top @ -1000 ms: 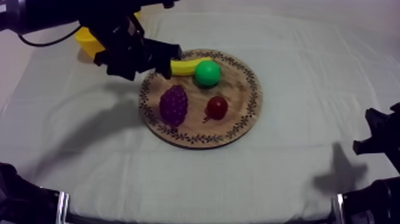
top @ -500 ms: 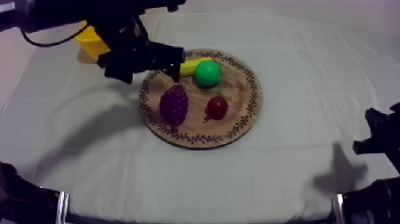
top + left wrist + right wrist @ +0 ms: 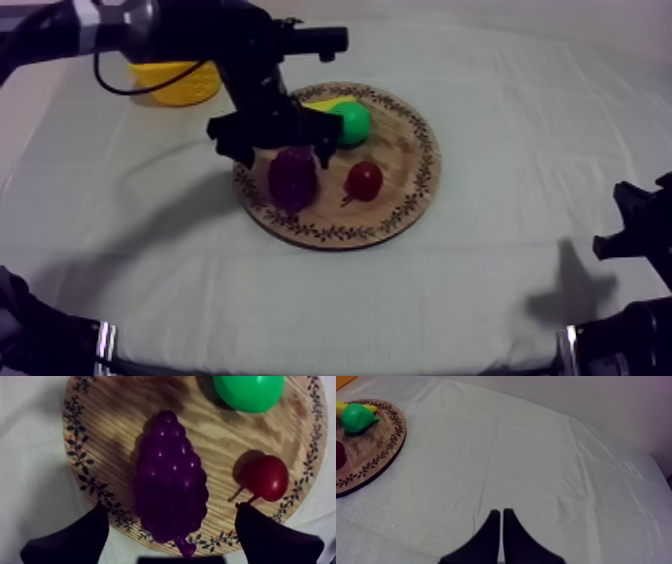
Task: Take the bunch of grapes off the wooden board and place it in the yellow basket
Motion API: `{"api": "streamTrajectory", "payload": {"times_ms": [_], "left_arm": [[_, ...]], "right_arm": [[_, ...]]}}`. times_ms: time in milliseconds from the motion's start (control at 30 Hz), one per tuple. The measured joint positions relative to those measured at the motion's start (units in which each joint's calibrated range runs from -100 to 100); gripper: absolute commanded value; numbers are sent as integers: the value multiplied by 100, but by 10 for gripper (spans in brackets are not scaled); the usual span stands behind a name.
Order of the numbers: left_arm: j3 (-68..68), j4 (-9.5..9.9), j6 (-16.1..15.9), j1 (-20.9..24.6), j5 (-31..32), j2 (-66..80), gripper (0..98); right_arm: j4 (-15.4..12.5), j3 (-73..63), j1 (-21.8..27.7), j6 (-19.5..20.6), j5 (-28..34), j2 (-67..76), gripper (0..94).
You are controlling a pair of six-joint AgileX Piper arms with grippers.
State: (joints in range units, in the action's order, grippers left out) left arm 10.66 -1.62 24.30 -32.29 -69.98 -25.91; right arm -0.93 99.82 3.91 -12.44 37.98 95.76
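The purple bunch of grapes [image 3: 292, 178] lies on the left half of the round wooden board [image 3: 400, 215]. My left gripper [image 3: 284, 150] hangs just above it, open, one finger on each side of the bunch. In the left wrist view the grapes [image 3: 172, 481] lie lengthwise between the two black fingertips [image 3: 95, 526], which are apart from the bunch. The yellow basket [image 3: 172, 82] stands at the far left, behind the arm. My right gripper [image 3: 501, 516] is shut on nothing, a narrow wedge over bare cloth far to the right of the board [image 3: 381, 451].
On the board a green pear [image 3: 350, 122] lies behind the grapes, with a banana [image 3: 320, 103] behind it and a small red fruit [image 3: 364, 181] to the grapes' right. The right arm [image 3: 635, 235] rests low at the table's right edge.
My left arm has come down over the grapes. More of the basket now shows. The right arm is still.
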Motion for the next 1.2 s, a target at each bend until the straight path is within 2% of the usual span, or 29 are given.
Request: {"api": "streamTrajectory", "payload": {"times_ms": [400,600,900,1200], "left_arm": [[-160,-173,-31,28,11,-624,955],[-282,-191,-40,49,54,-827,909],[-542,-201,-88,78,-56,-1047,795],[-616,-266,-140,113,-121,-1161,595]], "right_arm": [[0,0,0,0,0,0,3],[0,0,0,0,0,0,3],[0,0,0,0,0,0,3],[0,0,0,-13,0,0,3]]}}
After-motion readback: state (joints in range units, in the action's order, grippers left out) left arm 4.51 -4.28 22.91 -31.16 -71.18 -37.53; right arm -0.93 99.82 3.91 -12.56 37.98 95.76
